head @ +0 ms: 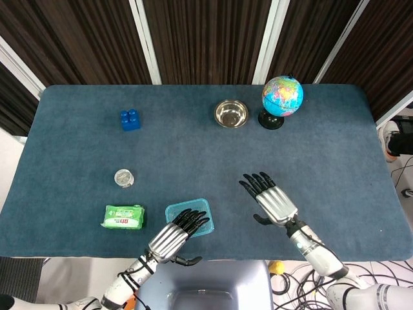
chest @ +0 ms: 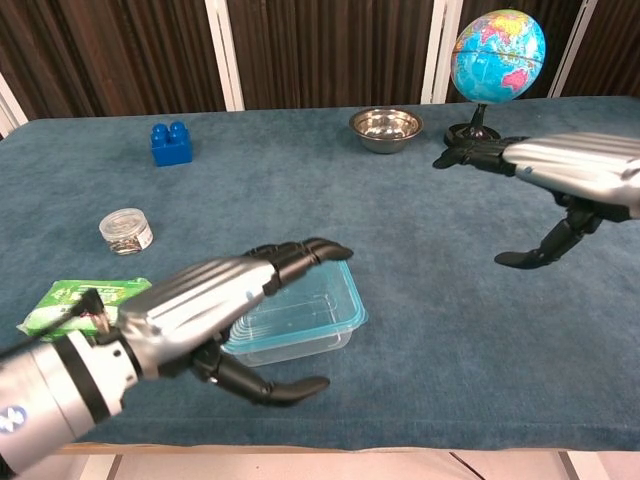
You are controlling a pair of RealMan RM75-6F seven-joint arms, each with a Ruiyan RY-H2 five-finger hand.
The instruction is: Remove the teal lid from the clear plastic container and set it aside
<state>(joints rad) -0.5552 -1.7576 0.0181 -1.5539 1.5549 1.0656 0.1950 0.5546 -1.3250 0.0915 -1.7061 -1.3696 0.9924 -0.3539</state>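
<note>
Blue felt covers the table (head: 310,148). Near its front edge sits the clear plastic container (chest: 300,315) with its teal lid (head: 187,213), partly hidden by the left hand (chest: 205,310), spread and empty above it. To the right, the right hand (head: 274,201) hovers, also empty. Left lie a green wipes packet (head: 122,216) and small jar (head: 124,177); far off, a blue block (head: 130,119), steel bowl (head: 231,113) and globe (head: 282,97).

Blue table (head: 193,148) carries container (head: 189,214), bowl (head: 231,114), globe (head: 282,97), brick (head: 130,120).
</note>
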